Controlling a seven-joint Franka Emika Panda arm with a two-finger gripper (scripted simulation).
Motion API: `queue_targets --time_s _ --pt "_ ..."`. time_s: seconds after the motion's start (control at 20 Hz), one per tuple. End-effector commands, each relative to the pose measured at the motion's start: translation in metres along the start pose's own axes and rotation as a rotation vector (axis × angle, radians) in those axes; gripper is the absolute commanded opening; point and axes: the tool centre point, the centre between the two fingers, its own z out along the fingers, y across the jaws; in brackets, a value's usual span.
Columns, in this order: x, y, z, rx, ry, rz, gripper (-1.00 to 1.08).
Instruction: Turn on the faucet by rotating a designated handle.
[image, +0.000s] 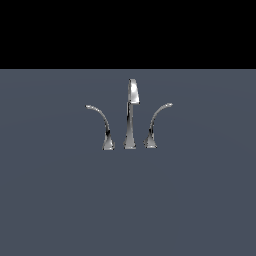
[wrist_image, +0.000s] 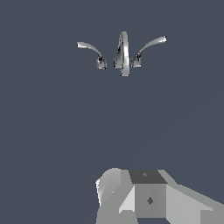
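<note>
Nearest the wrist camera is the gripper (wrist_image: 151, 199), only its grey blocky body showing at the edge of the wrist view; the fingertips are cut off, so I cannot tell whether the jaws stand wide or narrow, and nothing is visibly held. The exterior view shows no part of the arm at all. Beyond the gripper lies a stretch of bare slate-grey floor (image: 128, 200), and then, well apart from the gripper and straight ahead of it in the wrist view, the faucet (image: 130, 114). Taking its tall arched spout (wrist_image: 124, 52) as the landmark, the handle (image: 156, 125) stands just beside it on the exterior view's right, its flared base planted on the floor level with the spout's base. From there it arcs upward and its thin tip sweeps away from the spout, ending lower than the spout's top. The mirror lever (image: 100, 125) stands on the spout's other side, curling the opposite way. By my judgement the approach is not yet begun: the gripper must travel forward across the open floor and meet the handle's outward-sweeping tip, pushing across its long curved axis.
</note>
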Motion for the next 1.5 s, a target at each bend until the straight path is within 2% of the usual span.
queue_targets --time_s 0.0,0.35,0.7,1.45 --pt "0.0 0.0 0.0 0.0 0.0 0.0 -1.0" --pt "0.007 -0.003 0.007 0.0 0.0 0.031 -1.0" --pt "0.03 -0.011 0.026 0.002 0.001 0.125 -1.0" --pt "0.123 -0.019 0.103 0.006 0.003 0.493 -1.0"
